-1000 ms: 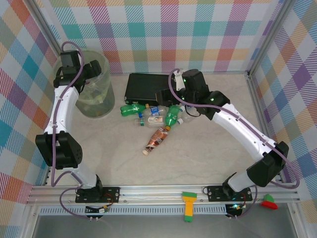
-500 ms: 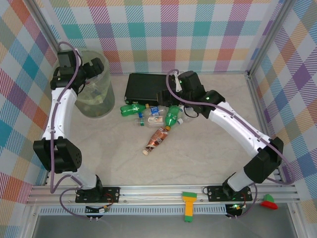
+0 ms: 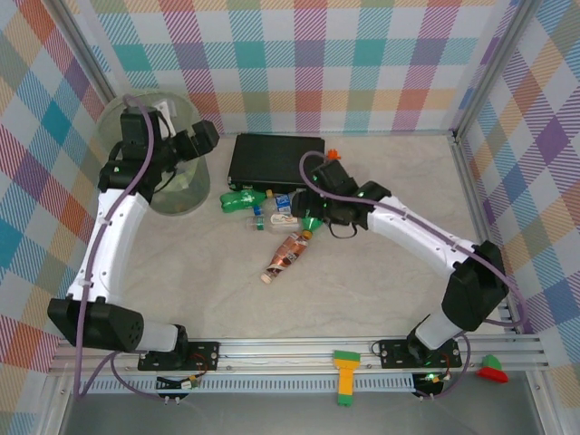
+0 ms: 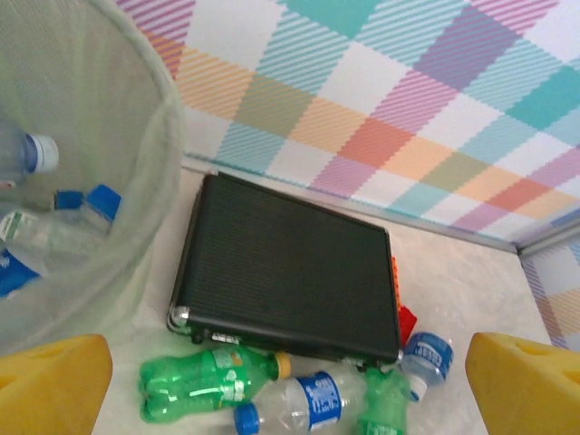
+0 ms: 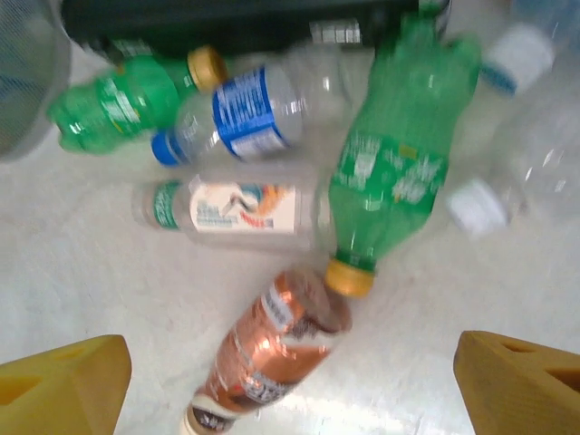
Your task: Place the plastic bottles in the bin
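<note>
From above, your left gripper [image 3: 201, 138] hangs beside the rim of the bin [image 3: 179, 199]; the plastic bottles [image 3: 276, 210] huddle against the black case [image 3: 272, 156], with bare table [image 3: 381, 290] toward the near edge. Left wrist: jaws spread wide, empty, more bottles inside the bin. Right wrist: the right gripper [image 5: 290, 381] gapes, empty, over the pile.

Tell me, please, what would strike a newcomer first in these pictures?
A jumble of bottles, green, clear and brown, lies on the table just in front of a black case, the right pincer hanging open above it. At the far left stands the pale-green bin, with more bottles already inside. Bright plaid walls ring the scene.
</note>
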You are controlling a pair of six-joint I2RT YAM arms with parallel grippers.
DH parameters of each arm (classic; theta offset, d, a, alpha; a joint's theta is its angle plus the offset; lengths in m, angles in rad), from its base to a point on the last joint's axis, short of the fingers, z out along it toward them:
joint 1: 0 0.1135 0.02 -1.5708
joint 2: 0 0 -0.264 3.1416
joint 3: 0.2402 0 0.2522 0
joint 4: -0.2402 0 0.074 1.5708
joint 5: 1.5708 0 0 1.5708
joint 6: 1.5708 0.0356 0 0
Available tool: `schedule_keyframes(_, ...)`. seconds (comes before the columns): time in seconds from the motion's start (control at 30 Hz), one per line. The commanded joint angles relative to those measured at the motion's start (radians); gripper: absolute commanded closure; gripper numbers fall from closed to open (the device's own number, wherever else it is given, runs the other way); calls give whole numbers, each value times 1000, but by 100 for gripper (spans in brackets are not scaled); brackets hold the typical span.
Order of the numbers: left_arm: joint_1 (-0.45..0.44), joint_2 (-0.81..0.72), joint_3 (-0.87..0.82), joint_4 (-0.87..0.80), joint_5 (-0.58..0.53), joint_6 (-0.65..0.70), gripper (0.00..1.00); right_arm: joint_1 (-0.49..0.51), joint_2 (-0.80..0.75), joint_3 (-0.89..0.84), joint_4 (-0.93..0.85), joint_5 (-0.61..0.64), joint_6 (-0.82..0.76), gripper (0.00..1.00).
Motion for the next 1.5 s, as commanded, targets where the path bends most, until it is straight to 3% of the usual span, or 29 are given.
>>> schedule_keyframes(0.0,-14,-66,-43,-29,23,-28,1,66,-41,-47,-1,46,160,9)
schedule_keyframes(0.37,-94,-186,-146,-83,-9,-74,0,251,118,-54,-4,141,338,9)
schedule_keyframes(0.5,-109,-215,-170,-80,-3,-75,1,267,196,-41,10,136,409,12)
schedule_keyframes(0.87,-132,-220,-180,-63,27,-95,0,276,367,44,24,87,421,13)
schedule_keyframes(1.47,-134,-213,-201,-45,48,-106,0,282,200,-190,13,134,259,35)
